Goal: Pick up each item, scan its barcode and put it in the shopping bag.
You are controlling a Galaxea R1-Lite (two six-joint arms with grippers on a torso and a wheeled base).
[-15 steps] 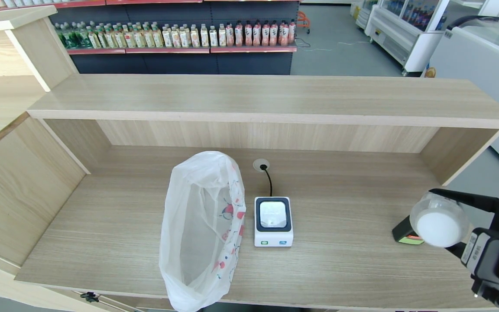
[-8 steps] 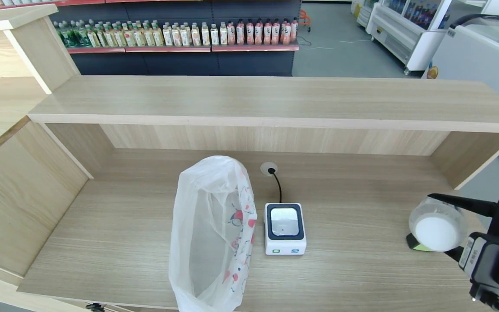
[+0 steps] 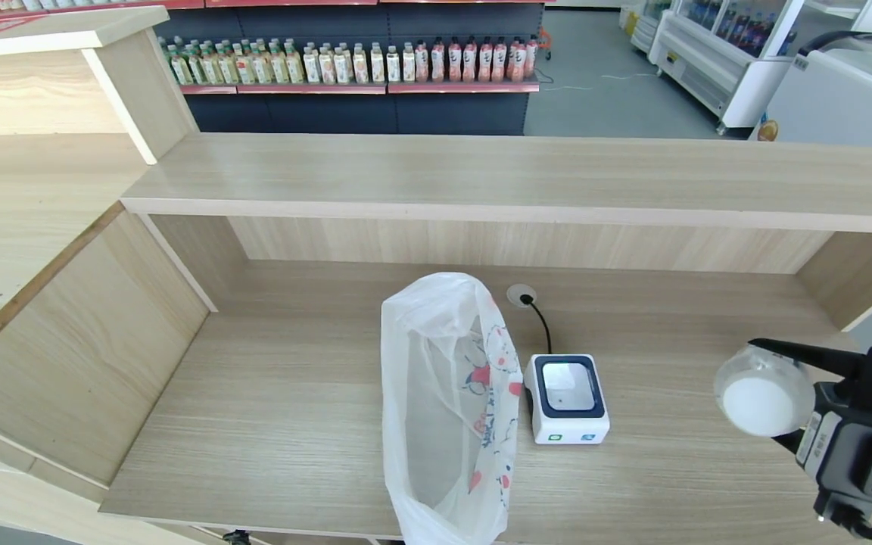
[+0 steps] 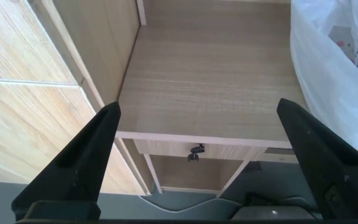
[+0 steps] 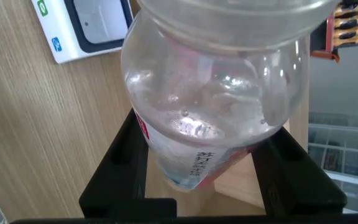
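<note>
clear bottle point(image 3: 761, 397) with a white cap hangs over the counter point(image 3: 292, 424), well right of the scanner point(image 3: 566, 397), clenched in the right end effector point(image 3: 767, 392). bag point(image 3: 447, 409) stands open just left of the scanner. left end effector point(image 4: 199, 109) is released, empty, beyond the bag from the scanner.

Light wooden counter point(image 3: 292, 393), white shopping bag point(image 3: 421, 363) just beside barcode scanner point(image 3: 566, 397), black cable point(image 3: 538, 322) behind.

The label on the bottle point(image 5: 204, 124) carries dark print, possibly a line of characters, too warped to read. The scanner point(image 5: 89, 28) shows two small illegible stickers.
</note>
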